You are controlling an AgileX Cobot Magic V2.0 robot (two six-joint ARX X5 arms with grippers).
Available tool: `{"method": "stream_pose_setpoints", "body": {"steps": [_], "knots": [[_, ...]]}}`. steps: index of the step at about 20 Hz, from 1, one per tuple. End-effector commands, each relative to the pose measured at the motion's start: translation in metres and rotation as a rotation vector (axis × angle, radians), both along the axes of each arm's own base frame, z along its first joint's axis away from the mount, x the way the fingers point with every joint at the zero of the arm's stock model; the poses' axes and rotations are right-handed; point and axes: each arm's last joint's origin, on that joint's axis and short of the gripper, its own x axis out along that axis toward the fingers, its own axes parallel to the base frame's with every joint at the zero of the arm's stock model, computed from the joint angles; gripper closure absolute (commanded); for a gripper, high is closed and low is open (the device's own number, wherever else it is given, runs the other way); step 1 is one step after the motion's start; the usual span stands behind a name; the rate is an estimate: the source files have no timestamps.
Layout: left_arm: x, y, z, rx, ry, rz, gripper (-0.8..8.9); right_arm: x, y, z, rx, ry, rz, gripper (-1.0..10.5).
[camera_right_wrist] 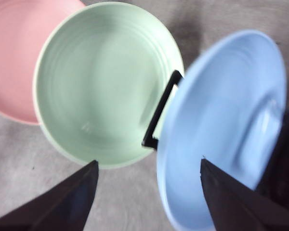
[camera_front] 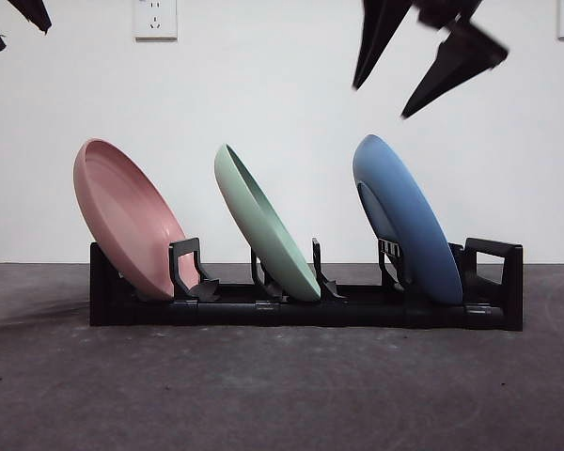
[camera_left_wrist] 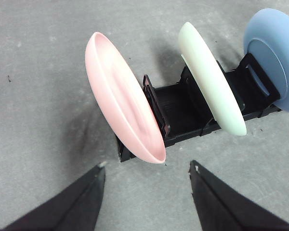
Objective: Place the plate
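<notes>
Plates stood tilted in the black plastic rack (camera_front: 305,310): round pink plate (camera_front: 122,216) at one end, green plate (camera_front: 263,225) mid-rack, blue plate (camera_front: 404,221) at the other end. Right gripper (camera_front: 381,101) hung wide above blue, empty. Both wrist views showed plates' faces. Left gripper (camera_left_wrist: 147,168) wide, empty.

Pink plate (camera_front: 124,216): uniform pale pink, plain, no print; faint concentric ridges on the inner face.
Green plate (camera_front: 263,224): pale mint green, plain; reads nearly white along the rim in the left wrist view.
Blue plate (camera_front: 404,214): mid blue, plain; the right wrist view is blurred, so any fine marking on it cannot be judged.
Rack (camera_front: 301,305): solid black, dividers included.
Tabletop (camera_front: 282,395): dark mottled grey with small specks.
Wall (camera_front: 263,75): white, with two white outlet plates.
Left end effector (camera_left_wrist: 147,168) and right end effector (camera_right_wrist: 148,166): black jaws, small pale chips at the tips.
</notes>
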Motion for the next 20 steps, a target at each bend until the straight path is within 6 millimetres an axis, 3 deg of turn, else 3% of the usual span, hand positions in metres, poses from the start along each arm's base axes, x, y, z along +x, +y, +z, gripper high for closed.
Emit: {"method": "stream_pose_setpoints", "body": {"steps": [1, 5, 10, 20], "knots": [[0.002, -0.001, 0.007, -0.010, -0.025, 0.004, 5.32, 0.015, 0.011, -0.010, -0.004, -0.001, 0.002, 6.2], [0.002, -0.001, 0.007, -0.011, -0.031, 0.004, 5.32, 0.026, 0.020, -0.024, -0.026, -0.007, 0.007, 7.1], [0.003, -0.001, 0.008, -0.012, -0.038, 0.004, 5.32, 0.027, 0.021, -0.024, -0.025, -0.012, 0.009, 8.4], [0.003, -0.001, 0.008, -0.013, -0.039, 0.004, 5.32, 0.026, 0.021, -0.024, -0.018, -0.004, 0.016, 9.3]]}}
